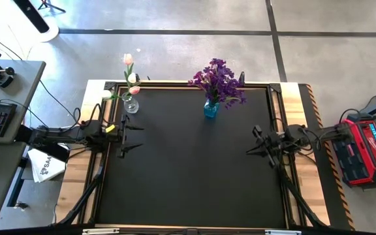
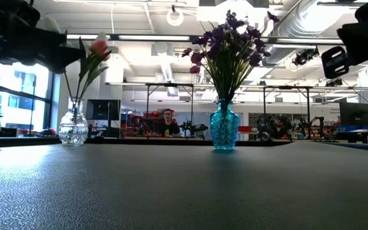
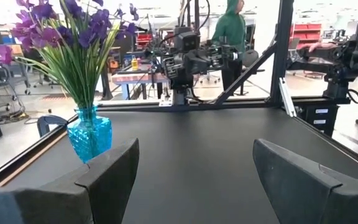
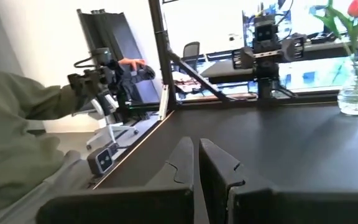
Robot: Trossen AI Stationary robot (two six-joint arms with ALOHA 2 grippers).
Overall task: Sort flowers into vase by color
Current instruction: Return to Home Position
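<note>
Left gripper is over the left edge of the table, fingers wide apart, empty. Right gripper is at the right edge, fingers nearly touching, empty. The transparent vase with the tulips stands just beyond the left gripper, the blue vase with the purple sprigs far centre. To home, pull the left arm straight out leftward. Any swing toward the far side risks clipping the transparent vase.

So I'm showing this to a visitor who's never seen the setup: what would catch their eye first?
First, the bushy bunch of purple flowers in the faceted blue glass vase at the middle of the far edge of the black table. Next, the round clear glass vase at the far left corner, holding pink and white tulips. Both arms wait at the sides, left tool open, right tool shut.
</note>
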